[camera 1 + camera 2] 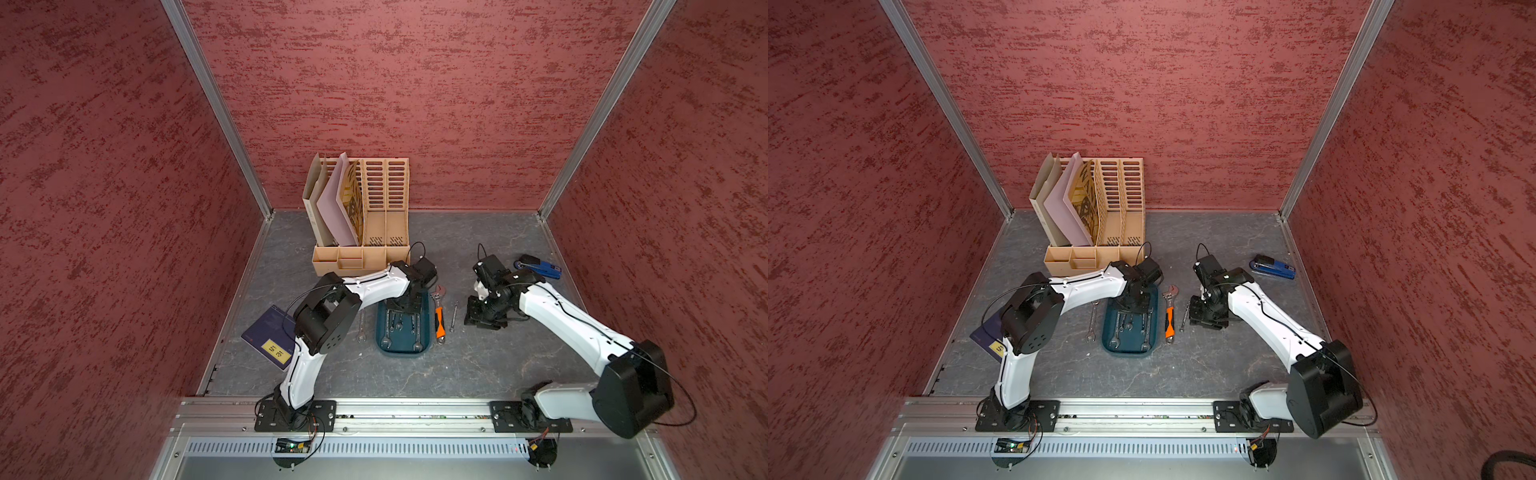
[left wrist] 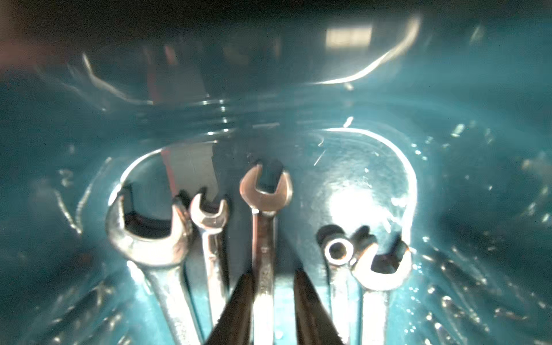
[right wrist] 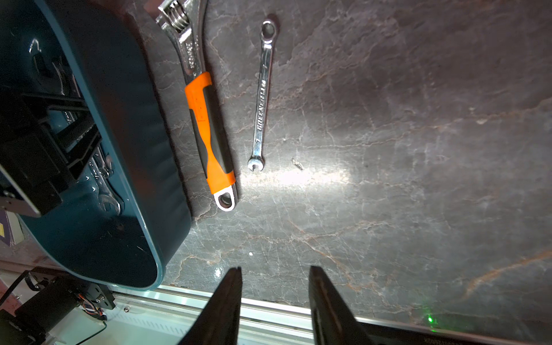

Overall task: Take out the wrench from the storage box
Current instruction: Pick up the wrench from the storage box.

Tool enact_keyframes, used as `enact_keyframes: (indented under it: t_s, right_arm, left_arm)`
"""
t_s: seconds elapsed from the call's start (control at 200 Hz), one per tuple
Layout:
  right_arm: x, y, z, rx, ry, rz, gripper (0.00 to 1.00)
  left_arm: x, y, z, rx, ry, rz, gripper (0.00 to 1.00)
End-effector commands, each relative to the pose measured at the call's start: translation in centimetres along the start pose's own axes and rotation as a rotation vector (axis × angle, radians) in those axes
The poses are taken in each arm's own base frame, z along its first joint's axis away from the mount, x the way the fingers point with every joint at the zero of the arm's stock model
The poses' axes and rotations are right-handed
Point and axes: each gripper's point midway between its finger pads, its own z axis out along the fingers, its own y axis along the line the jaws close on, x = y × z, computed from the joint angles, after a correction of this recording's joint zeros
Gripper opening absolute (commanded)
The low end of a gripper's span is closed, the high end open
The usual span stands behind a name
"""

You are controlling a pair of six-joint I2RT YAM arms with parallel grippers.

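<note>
The storage box [image 1: 401, 353] [image 1: 1125, 354] is a shallow dark teal tray at the table's middle, with several steel wrenches [image 1: 397, 326] lying lengthwise in it. My left gripper [image 1: 402, 309] [image 2: 273, 271] reaches down into the box. Its jaws straddle the shaft of the middle open-end wrench [image 2: 264, 194]. One finger [image 2: 245, 298] lies against the shaft, and teal floor shows between the shaft and the other finger. My right gripper [image 1: 484, 322] [image 3: 275, 268] hovers open over bare table to the right of the box [image 3: 134, 119], holding nothing.
An orange-handled adjustable wrench [image 1: 439, 320] [image 3: 209, 128] and a slim wrench [image 1: 453, 316] [image 3: 263, 89] lie right of the box. Another wrench [image 1: 361, 328] lies to its left. A beige file organizer [image 1: 361, 216] stands behind, a blue stapler [image 1: 538, 266] back right, a dark book [image 1: 270, 336] left.
</note>
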Motion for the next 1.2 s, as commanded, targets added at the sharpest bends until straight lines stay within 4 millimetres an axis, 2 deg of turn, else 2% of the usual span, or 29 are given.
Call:
enact_keyframes:
  t_s: [0.0,0.185,0.466,0.877,1.067,1.197]
  right_arm:
    - [-0.9,0.0,-0.6,0.007,-0.035,-0.006,0.42]
    - [-0.8,0.0,-0.6,0.007,-0.035,-0.004,0.42]
    - [-0.8,0.1,-0.7,0.002,-0.037,0.001,0.42]
    - [-0.8,0.1,-0.7,0.004,-0.035,0.002,0.42]
    - [-0.9,0.2,-0.7,-0.003,-0.036,0.002,0.42]
    - [-0.8,0.4,-0.8,-0.011,-0.035,0.003,0.42]
  left_arm:
    - [2.3,0.8,2.0,-0.047,0.096,0.026,0.18]
    - [2.4,0.8,1.7,-0.042,0.095,0.031,0.15]
    - [1.6,0.3,-0.7,-0.007,0.054,0.028,0.12]
    - [-0.2,0.9,-7.2,0.015,-0.055,0.026,0.12]
    - [-0.5,2.3,-10.1,0.031,-0.099,0.007,0.12]
    - [-0.7,4.2,-11.7,0.042,-0.115,-0.019,0.12]
